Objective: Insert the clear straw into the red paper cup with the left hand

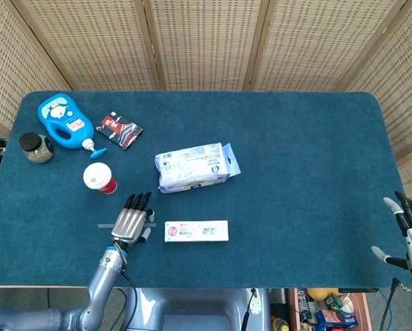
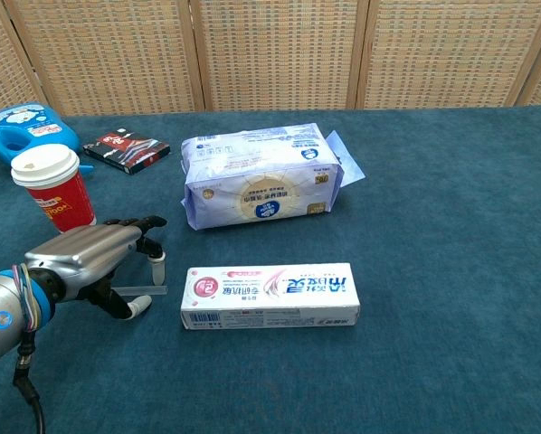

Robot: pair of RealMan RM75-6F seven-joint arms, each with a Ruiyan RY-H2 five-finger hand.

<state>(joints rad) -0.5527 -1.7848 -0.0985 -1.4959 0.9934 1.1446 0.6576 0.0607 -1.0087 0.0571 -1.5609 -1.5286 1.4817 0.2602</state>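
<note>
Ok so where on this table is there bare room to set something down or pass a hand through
The widest bare stretch of the table runs right of the wipes pack and toothpaste box, out to the right hand at the edge. The back strip along the screen is free too. The left side is crowded: detergent bottle, jar, red paper cup, left hand over the clear straw.

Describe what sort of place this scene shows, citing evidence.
Probably a robot test bench indoors, not a home: a blue felt-covered table, woven screens behind it, and assorted goods such as a toothpaste box and wipes pack.
</note>
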